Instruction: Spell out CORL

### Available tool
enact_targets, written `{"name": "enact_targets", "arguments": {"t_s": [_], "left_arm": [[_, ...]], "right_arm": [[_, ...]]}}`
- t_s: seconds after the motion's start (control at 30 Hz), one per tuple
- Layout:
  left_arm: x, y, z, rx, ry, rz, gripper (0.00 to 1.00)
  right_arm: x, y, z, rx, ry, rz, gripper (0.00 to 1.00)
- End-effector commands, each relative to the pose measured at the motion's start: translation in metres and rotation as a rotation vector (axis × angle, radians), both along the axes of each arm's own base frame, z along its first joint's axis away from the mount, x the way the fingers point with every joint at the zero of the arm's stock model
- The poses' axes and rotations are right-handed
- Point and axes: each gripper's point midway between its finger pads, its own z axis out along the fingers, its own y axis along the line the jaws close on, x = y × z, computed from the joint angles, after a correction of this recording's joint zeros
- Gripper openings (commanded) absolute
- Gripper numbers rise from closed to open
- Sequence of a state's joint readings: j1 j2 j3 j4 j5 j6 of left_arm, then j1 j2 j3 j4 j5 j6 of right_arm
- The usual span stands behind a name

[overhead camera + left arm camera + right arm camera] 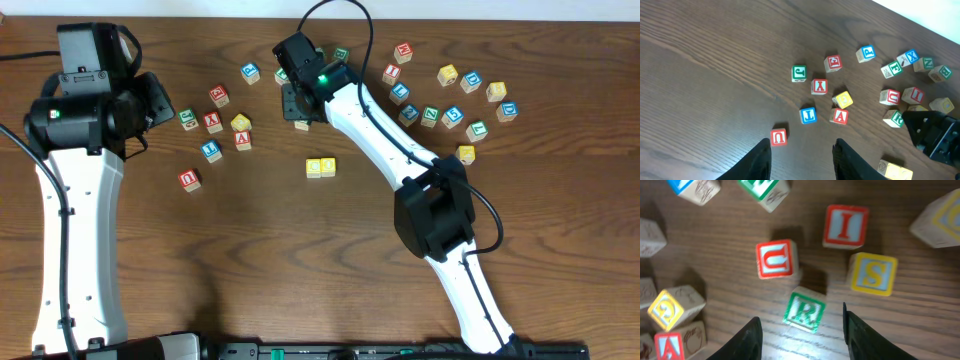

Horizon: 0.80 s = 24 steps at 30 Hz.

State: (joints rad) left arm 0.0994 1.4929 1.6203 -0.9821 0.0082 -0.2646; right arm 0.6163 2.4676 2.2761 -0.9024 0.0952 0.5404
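Wood table (pixel 250 250); left end effector (pixel 802 147) open, empty; right end effector (pixel 800 322) open above overhead-obscured R cube (pixel 804 311).

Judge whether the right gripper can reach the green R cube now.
Probably yes: the right gripper is open with the green R cube below its fingertips; only the red U cube sits close.

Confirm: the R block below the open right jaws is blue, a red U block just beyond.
Wrong: the R block is green, not blue; the right wrist view shows it. It lies below the open right jaws, red U block just beyond.
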Motion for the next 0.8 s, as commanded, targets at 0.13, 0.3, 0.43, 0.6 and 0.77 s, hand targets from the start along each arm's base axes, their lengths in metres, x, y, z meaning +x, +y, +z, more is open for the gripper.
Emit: {"name": "enact_targets", "arguments": {"t_s": [0.13, 0.3, 0.43, 0.6, 0.77], "left_arm": [[0.001, 0.002, -0.002, 0.015, 0.010, 0.000, 0.40], [0.001, 0.002, -0.002, 0.015, 0.011, 0.000, 0.40], [0.001, 0.002, -0.002, 0.015, 0.012, 0.000, 0.40], [0.001, 0.002, -0.002, 0.015, 0.015, 0.000, 0.40], [0.001, 0.002, -0.002, 0.015, 0.015, 0.000, 0.40]], "right_arm": [[0.006, -0.005, -0.018, -0.022, 0.002, -0.079, 0.49], [0.007, 0.006, -0.029, -0.013, -0.009, -0.067, 0.49], [0.007, 0.006, -0.041, -0.017, 0.003, -0.082, 0.50], [0.005, 0.005, -0.060, -0.037, 0.027, -0.082, 0.51], [0.006, 0.006, -0.063, -0.036, 0.022, -0.075, 0.47]]}}
